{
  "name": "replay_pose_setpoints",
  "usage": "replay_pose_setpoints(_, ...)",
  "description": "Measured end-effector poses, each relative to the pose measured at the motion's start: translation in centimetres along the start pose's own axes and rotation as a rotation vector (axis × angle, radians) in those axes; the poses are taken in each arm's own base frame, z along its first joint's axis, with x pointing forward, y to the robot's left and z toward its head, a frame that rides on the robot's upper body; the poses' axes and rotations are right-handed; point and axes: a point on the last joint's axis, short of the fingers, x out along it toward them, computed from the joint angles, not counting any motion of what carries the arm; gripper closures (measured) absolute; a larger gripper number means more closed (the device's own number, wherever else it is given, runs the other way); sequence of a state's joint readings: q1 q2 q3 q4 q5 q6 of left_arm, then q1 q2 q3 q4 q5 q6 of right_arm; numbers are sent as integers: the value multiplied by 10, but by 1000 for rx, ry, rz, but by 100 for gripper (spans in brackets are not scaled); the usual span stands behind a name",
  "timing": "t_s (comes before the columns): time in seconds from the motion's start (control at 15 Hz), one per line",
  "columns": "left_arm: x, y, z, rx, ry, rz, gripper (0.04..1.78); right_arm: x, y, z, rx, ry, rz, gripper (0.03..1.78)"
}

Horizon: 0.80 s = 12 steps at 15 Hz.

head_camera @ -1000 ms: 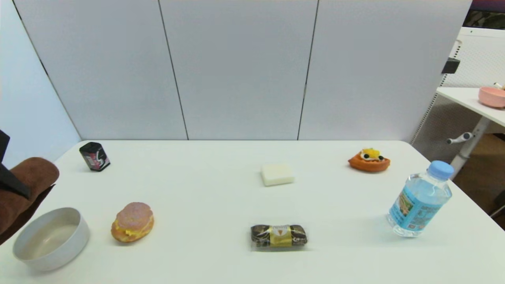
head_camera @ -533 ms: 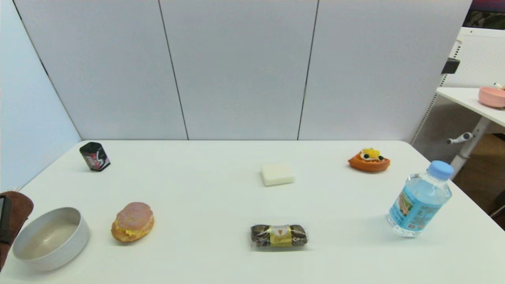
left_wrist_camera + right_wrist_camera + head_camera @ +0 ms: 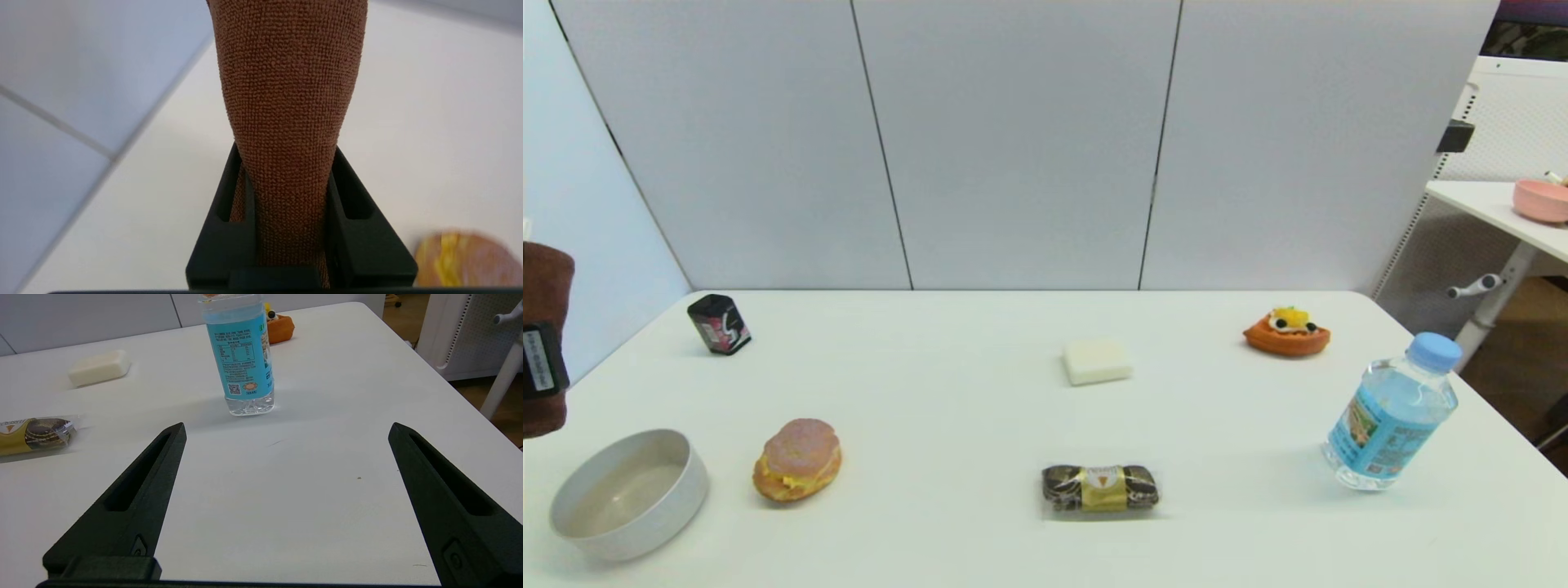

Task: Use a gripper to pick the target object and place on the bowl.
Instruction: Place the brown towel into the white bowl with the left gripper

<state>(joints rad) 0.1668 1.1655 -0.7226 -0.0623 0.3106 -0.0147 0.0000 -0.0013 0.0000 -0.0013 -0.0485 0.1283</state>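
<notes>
Towel sits clamped in left hand above white table facing grey wall panels.

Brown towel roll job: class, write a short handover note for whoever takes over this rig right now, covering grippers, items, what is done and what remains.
Left gripper: shut on the dark brown terry towel roll, held in the air at the table's left edge.
Right gripper: open, idle above the white table near the blue-labelled water bottle.
Pale grey round bowl: nothing inside, front left corner, beside the pink-topped bun.
Done: towel picked up.
Left: carry it over the bowl, lower, release; it will probably rest across the rim.
</notes>
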Motion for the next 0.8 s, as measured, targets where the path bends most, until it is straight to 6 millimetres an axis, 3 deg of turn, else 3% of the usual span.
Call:
replay_pose_setpoints(0.13,2,-1,-6,14,-80,-1,136,0,0,0,0,0,0,10)
replay_pose_setpoints(0.47,3,-2,-45,19,-157,-11,136,0,0,0,0,0,0,10)
replay_pose_setpoints(0.8,-9,1,-72,54,-128,-22,136,0,0,0,0,0,0,10)
